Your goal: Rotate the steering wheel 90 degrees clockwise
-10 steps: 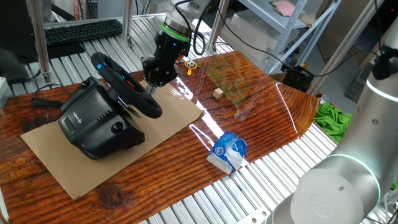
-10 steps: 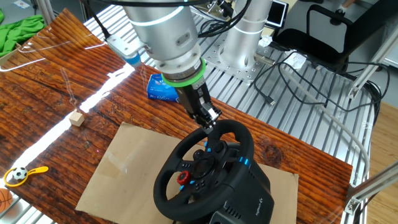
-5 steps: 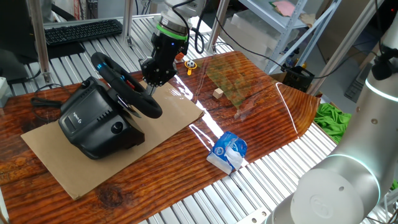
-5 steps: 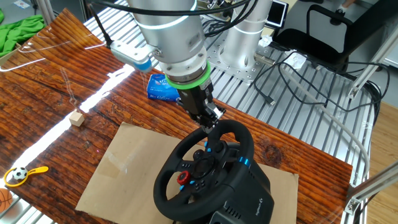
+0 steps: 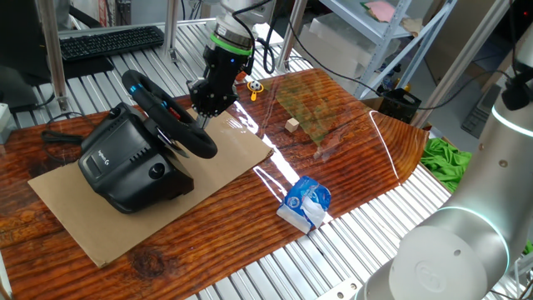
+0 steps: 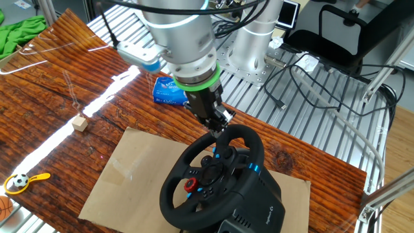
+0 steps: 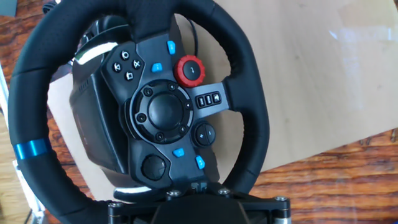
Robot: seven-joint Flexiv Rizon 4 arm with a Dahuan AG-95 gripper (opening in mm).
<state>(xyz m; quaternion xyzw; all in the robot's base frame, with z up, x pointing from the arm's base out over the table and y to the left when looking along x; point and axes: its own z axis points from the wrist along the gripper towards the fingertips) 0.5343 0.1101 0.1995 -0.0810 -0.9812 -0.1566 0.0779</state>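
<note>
The steering wheel (image 5: 171, 112) is black with a thick rim and stands tilted on its bulky black base (image 5: 125, 162) with a white logo. In the other fixed view its hub (image 6: 208, 176) shows a red button. In the hand view the wheel (image 7: 163, 112) fills the frame, with a blue stripe on the rim at lower left and the red button upper right of the hub. My gripper (image 5: 202, 113) sits on the rim's edge (image 6: 220, 127) and appears shut on it. In the hand view my gripper (image 7: 196, 186) covers the rim's bottom part, and its fingertips are hidden.
The base rests on a cardboard sheet (image 5: 216, 162) on the wooden table. A blue-white packet (image 5: 306, 203), a small wooden block (image 5: 291, 125), a clear plastic sheet (image 5: 321, 104) and a toy ball on a yellow holder (image 6: 22, 180) lie around. A black keyboard (image 5: 108, 40) is at the back.
My wrist and arm have shifted slightly above the rim. The wheel and its red button have not visibly turned.
</note>
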